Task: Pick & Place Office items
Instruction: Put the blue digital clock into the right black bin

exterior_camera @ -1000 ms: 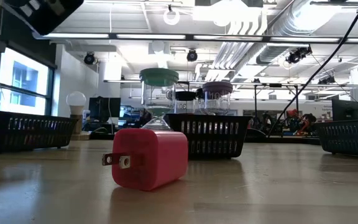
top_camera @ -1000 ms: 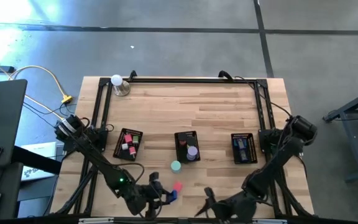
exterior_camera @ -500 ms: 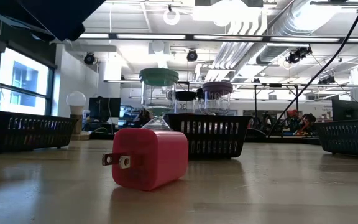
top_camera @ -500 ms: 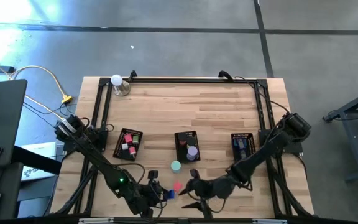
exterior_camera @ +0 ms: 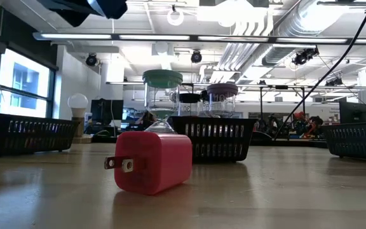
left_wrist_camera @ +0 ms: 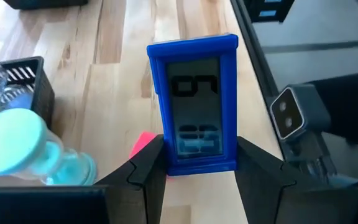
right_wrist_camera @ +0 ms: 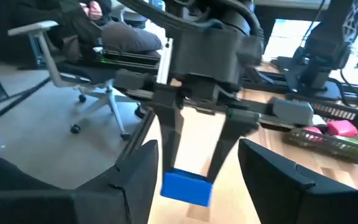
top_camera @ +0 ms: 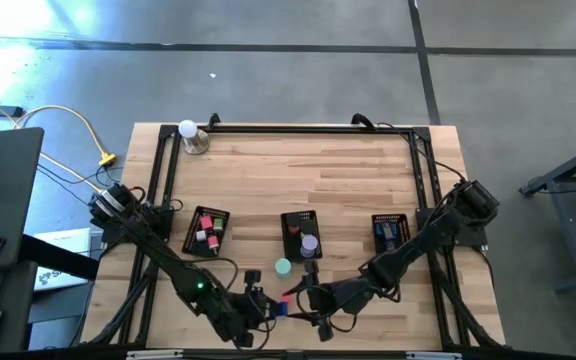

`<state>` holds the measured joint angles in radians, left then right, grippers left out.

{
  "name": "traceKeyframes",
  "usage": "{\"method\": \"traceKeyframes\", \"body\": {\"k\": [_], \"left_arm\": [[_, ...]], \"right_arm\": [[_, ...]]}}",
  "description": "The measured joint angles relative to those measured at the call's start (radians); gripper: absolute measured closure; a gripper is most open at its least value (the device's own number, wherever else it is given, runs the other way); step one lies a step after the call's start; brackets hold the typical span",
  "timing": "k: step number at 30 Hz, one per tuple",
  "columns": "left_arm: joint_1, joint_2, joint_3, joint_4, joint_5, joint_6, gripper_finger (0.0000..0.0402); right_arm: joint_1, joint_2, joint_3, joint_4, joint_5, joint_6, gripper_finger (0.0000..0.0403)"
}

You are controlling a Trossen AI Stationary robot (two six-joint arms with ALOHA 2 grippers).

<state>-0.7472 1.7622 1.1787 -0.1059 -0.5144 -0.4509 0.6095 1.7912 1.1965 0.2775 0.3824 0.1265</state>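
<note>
My left gripper (top_camera: 267,308) hovers near the table's near edge, shut on a dark blue rectangle with a grey display (left_wrist_camera: 194,99). My right gripper (top_camera: 309,300) faces it from the right, open; in the right wrist view its fingers (right_wrist_camera: 137,180) stand on either side of the blue rectangle (right_wrist_camera: 187,186) without touching. A pink plug block (exterior_camera: 154,162) lies on its side on the wood under the blue piece. A teal hourglass roll (top_camera: 282,267) stands upright just beyond it. My left gripper pinches the blue rectangle between its two fingers (left_wrist_camera: 149,177) at the lower end (left_wrist_camera: 197,158), one finger on each long edge. The fingers come from the table's left and lie along the piece. The rectangle is lifted clear of the table, display side toward my wrist camera.
Three black mesh trays stand in a row across the table: left (top_camera: 206,232) with red and pink pieces, middle (top_camera: 301,236) with a purple roll, right (top_camera: 393,238) with blue pieces. A white ball on a metal base (top_camera: 190,135) stands at the far left corner. A black frame rims the table.
My right gripper has swung from the near edge toward the table's left and a little farther in, up to the left gripper and the blue rectangle. The left gripper has kept its hold and stayed about where it was.
</note>
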Motion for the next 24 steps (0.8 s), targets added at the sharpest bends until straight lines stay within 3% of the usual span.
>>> {"method": "traceKeyframes", "body": {"k": [7,24], "left_arm": [[0.023,0.0,0.022,-0.055,-0.044,0.007,0.0256],[0.046,0.0,0.032,-0.054,-0.041,0.025,0.0256]], "right_arm": [[-0.016,0.0,0.0,-0.083,0.004,0.007,0.0192],[-0.046,0.0,0.0,-0.162,-0.021,0.061,0.0192]]}}
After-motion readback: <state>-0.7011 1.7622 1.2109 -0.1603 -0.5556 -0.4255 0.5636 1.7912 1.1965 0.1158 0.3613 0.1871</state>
